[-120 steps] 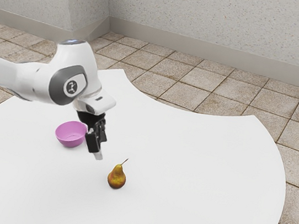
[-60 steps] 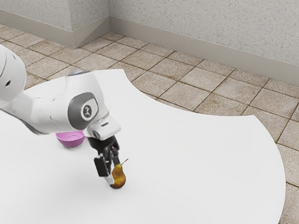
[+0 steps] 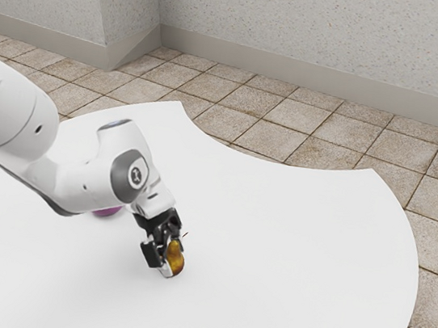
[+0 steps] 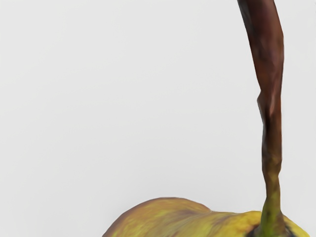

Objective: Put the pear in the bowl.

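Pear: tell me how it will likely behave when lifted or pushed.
The pear should prove stiff, looking plump and unsagging. Being round-bellied, it might roll if nudged, and its long, thin stem could snap if knocked.

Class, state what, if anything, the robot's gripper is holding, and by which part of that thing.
It cannot be told. The gripper is around the pear's body, below the stem, but whether it grips there is unclear.
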Controlling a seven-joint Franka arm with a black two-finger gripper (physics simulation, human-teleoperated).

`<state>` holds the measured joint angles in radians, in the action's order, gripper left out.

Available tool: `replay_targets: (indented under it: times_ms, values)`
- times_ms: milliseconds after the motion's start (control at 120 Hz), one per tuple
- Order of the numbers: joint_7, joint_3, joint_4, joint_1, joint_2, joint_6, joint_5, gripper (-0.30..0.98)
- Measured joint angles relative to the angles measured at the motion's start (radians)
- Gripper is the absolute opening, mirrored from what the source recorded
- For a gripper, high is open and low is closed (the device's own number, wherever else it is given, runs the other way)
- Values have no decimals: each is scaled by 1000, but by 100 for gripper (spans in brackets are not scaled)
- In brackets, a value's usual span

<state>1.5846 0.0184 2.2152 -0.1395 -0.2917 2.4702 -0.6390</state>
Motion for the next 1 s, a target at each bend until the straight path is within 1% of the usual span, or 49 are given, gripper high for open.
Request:
replay_targets:
  times_ms: [133, 233, 400, 508, 567, 617, 733, 792, 867, 1000]
  values:
    - [36, 0, 0, -2, -5, 6, -3, 45]
    - [57, 0, 0, -3, -1, 9, -3, 36]
    - [86, 1, 11, -3, 36, 12, -4, 29]
    - [102, 2, 16, 5, 94, 9, -2, 25]
    - [110, 4, 15, 26, 126, 6, 4, 24]
    - [116, 23, 12, 44, 161, -1, 11, 23]
    - [129, 119, -34, 67, 200, -16, 52, 22]
    - [135, 150, -81, 98, 186, -23, 66, 22]
    - [142, 163, -142, 138, 149, -31, 76, 21]
    - [152, 166, -264, 174, 30, -40, 79, 21]
